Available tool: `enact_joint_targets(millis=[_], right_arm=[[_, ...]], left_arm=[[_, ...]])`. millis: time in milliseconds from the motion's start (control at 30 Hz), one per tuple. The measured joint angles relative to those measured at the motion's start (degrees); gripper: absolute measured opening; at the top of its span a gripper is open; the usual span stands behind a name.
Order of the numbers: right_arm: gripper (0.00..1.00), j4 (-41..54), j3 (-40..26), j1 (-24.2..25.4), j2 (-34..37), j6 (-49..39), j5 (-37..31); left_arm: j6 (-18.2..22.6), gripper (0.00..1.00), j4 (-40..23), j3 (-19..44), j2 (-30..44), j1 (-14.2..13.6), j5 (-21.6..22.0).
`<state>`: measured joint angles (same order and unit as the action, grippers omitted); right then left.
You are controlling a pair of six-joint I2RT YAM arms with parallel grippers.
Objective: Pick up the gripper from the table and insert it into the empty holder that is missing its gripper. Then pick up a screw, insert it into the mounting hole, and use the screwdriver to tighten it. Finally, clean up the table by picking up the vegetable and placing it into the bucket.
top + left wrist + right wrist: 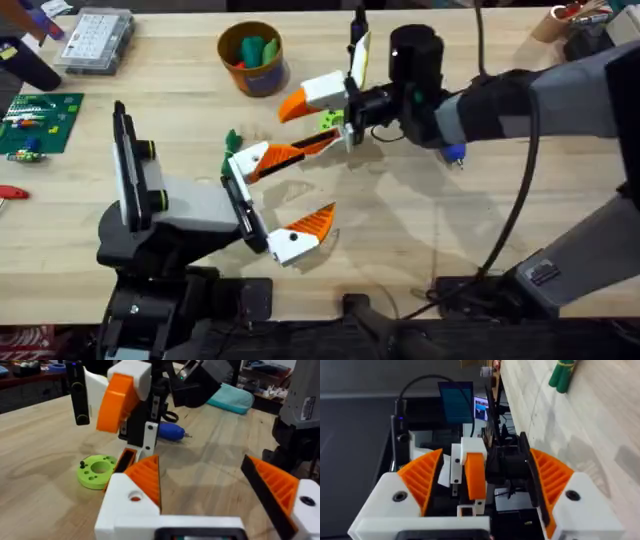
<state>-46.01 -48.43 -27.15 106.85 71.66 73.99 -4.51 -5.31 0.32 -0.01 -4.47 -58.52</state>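
My left gripper [315,185] [199,460] is open and holds nothing; both its white mounts carry ribbed orange fingers. The far mount [127,505] has a round hole with orange showing through it. That mount was the empty holder, now filled. The long orange finger [305,148] [125,460] with a dark slot is the lower finger of my right gripper [315,120] [485,455], which is turned on its side and open. A lime disc [97,470] beside it carries a screw [81,464]. Behind lies the blue screwdriver [172,431]. The vegetable [232,140] [562,375] lies before the bucket [265,80].
A clear parts box [95,40] stands at the back left, with a green circuit board [40,120] in front of it. A red tool [8,192] lies at the left edge. Cables [460,290] run along the front edge. The bucket holds larger green toys.
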Motion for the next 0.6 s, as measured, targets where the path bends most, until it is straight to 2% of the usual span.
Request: enact_joint_targets(millis=[400,600], right_arm=[[0.997,0.2,0.0,8.7,0.0,-0.1,2.6],[0.997,0.2,0.0,9.8,0.0,-0.1,3.4]], left_arm=[[0.0,0.986,0.0,0.0,0.0,0.0,-0.3],[0.0,0.986,0.0,0.0,0.0,0.0,-0.3]])
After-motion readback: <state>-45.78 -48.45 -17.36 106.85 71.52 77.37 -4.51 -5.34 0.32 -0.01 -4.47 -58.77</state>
